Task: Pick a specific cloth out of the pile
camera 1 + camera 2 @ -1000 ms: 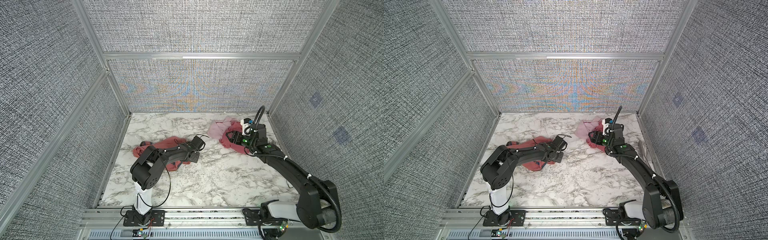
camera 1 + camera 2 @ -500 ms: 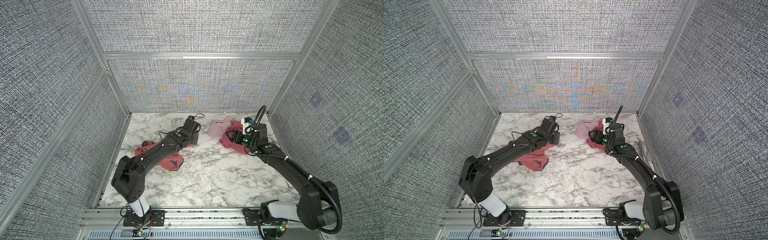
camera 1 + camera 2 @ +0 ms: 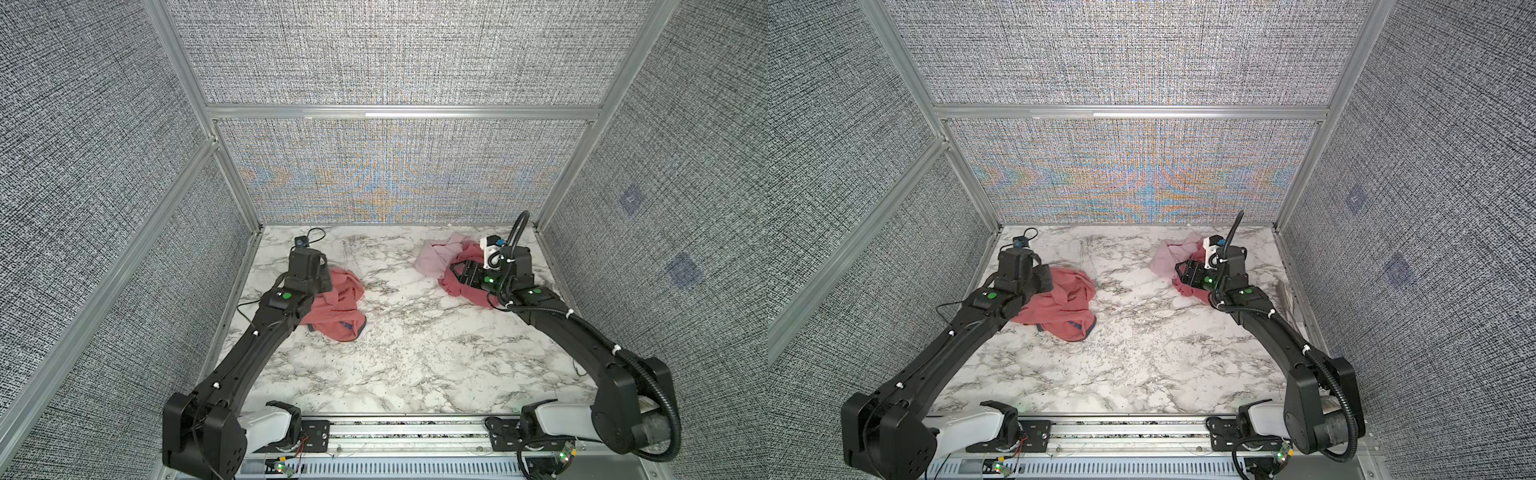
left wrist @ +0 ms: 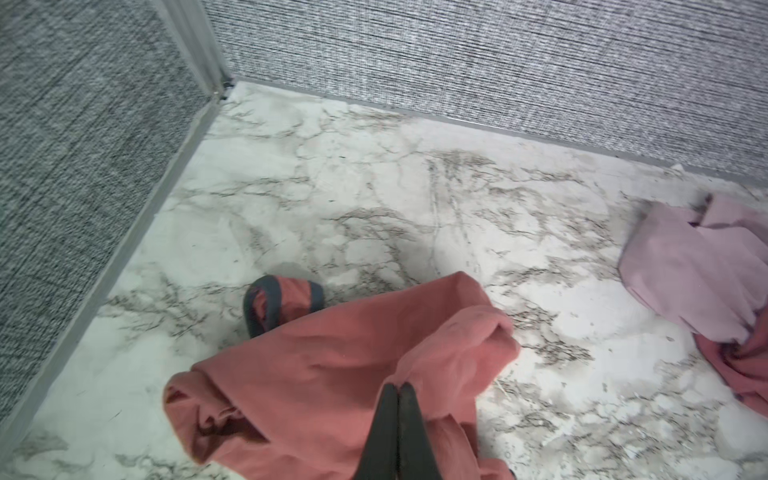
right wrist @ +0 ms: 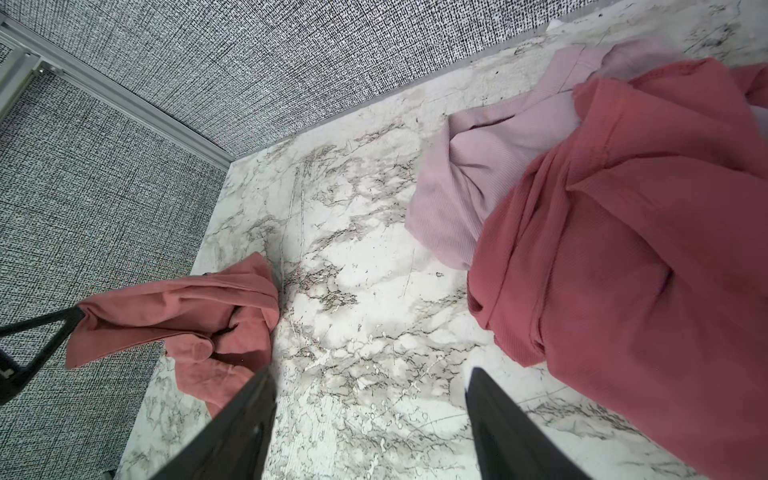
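While the left tool (image 4: pixel 398 390) is clamped on the coral cloth (image 4: pixel 324 374), the right tool (image 5: pixel 370 374) stands wide apart, empty, beside the red cloth (image 5: pixel 623 270).

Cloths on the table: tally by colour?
coral-pink garment with grey-blue trim: 1
rose-red cloth: 1
pale pink cloth: 1
Total: 3

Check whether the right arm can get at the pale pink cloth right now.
Probably yes. The right tool is open close by, and much of the pale pink cloth lies uncovered; only one side seems tucked under the rose-red cloth.
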